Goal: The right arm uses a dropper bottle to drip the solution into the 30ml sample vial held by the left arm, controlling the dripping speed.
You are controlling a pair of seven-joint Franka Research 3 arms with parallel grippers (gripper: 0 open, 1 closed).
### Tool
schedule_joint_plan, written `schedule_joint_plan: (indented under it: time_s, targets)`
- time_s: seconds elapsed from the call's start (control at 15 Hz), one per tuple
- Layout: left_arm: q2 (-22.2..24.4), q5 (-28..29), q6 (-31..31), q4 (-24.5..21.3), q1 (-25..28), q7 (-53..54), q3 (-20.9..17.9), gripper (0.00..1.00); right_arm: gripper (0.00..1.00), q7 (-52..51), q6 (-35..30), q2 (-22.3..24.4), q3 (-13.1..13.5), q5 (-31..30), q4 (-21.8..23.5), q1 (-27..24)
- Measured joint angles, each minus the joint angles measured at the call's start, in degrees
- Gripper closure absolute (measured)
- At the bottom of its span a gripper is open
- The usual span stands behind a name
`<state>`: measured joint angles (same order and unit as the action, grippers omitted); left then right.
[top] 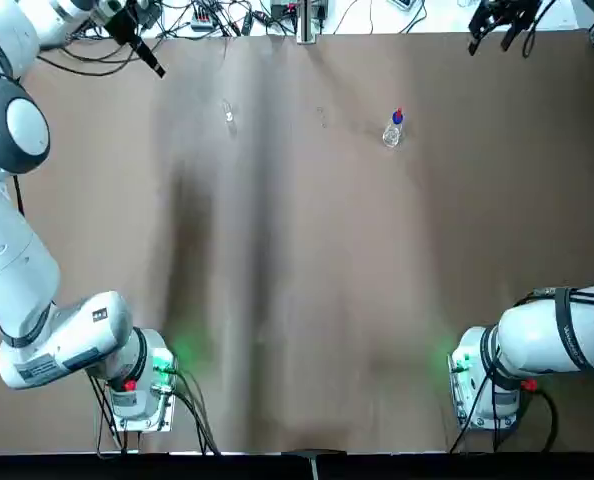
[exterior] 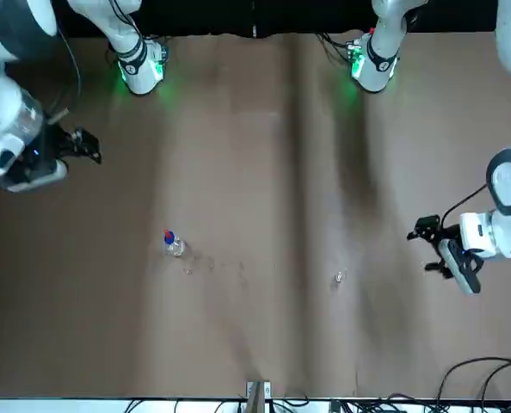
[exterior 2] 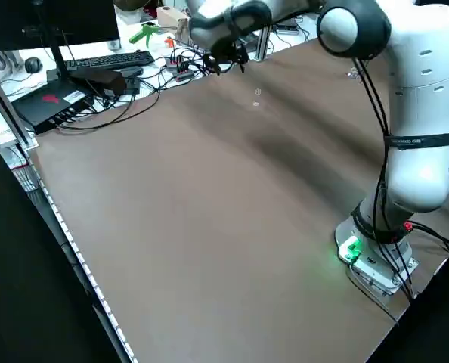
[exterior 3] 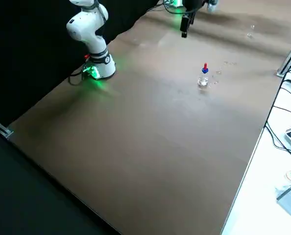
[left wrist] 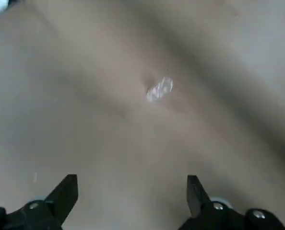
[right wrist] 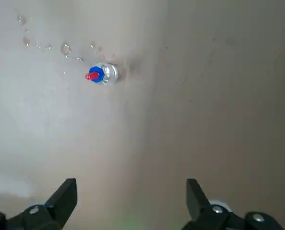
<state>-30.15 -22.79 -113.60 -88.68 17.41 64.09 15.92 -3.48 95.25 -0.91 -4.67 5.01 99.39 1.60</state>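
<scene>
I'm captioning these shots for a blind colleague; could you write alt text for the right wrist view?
A dropper bottle with a blue collar and red top is on the brown tabletop, with small clear droplets scattered near it. The two black fingers of the right hand stand open and empty at the picture's bottom edge.

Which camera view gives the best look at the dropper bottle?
The right wrist view: the dropper bottle appears largest there, with red top, blue collar and clear body distinct. The top, front and right side views show it smaller, all three parts still visible. I cannot make it out in the left side or left wrist view.
</scene>
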Motion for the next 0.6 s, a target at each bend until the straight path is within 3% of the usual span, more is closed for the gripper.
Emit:
schedule_joint_plan:
  time_s: [0.4, 0.6]
  targets:
    - [-8.72, -18.43, -3.22, -0.04, -1.19, 30.35, 0.35, 0.01, 0.02, 7.9, 8.53, -6.92, -0.03, 0.6, 0.29, 4.74]
    - [-12.82, -22.47, -3.41, -0.05, -2.01, 38.92, 0.38, 0.01, 0.05, 9.88, 11.8, -10.6, -0.04, 0.6, 0.37, 6.69]
